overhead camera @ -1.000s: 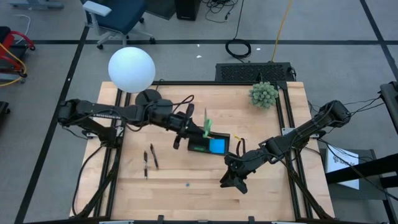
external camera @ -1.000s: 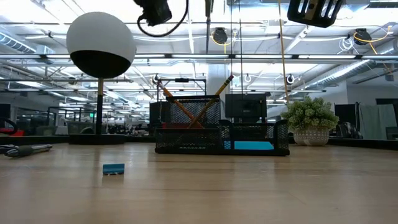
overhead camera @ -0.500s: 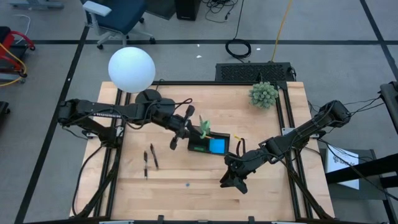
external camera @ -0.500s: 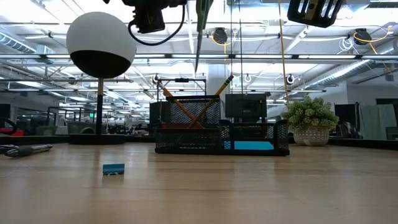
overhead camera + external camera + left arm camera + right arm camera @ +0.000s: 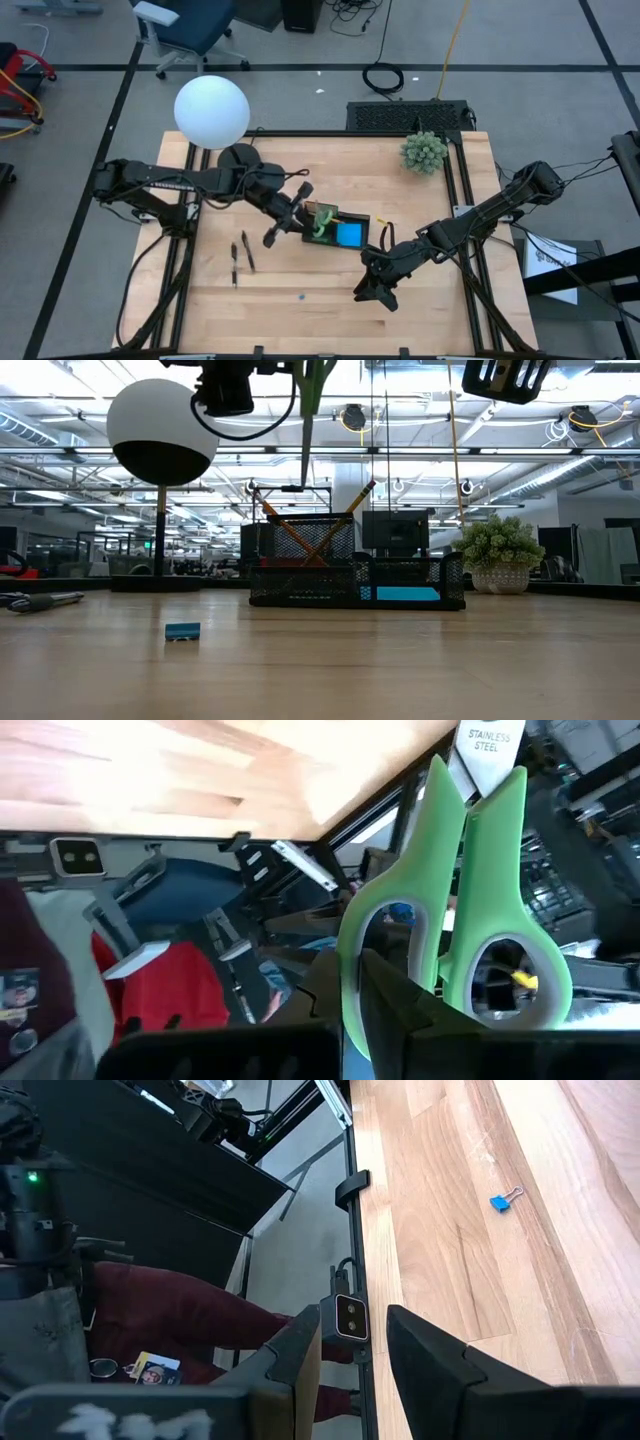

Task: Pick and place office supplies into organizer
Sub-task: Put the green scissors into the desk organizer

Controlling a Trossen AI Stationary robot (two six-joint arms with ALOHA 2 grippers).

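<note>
My left gripper (image 5: 306, 217) is shut on green-handled scissors (image 5: 307, 430). They hang point down over the left part of the black mesh organizer (image 5: 355, 575), clear of it. In the organizer, two orange pencils (image 5: 300, 535) lean crossed in the taller section and a blue pad (image 5: 350, 235) lies flat. Two dark pens (image 5: 240, 255) and a tiny blue piece (image 5: 300, 296) lie on the table. My right gripper (image 5: 372, 292) hovers open near the table's front with nothing between its fingers. My left gripper pinches one green handle loop (image 5: 365, 935) of the scissors between its two fingers (image 5: 400, 1005). It reaches in from the table's left, slanting a little downward. The scissors hang lifted clear, blades (image 5: 304, 455) closed and pointing down, handles up.
A white globe lamp (image 5: 211, 111) on a round black base stands at the far left. A green spiky plant ball (image 5: 424, 152) sits at the far right corner. Bare wood lies along the table's near edge.
My left gripper has rolled and tipped downward over the organizer. The scissors have swung from lying nearly level, blades toward the far edge, to hanging upright with the blades pointing down.
</note>
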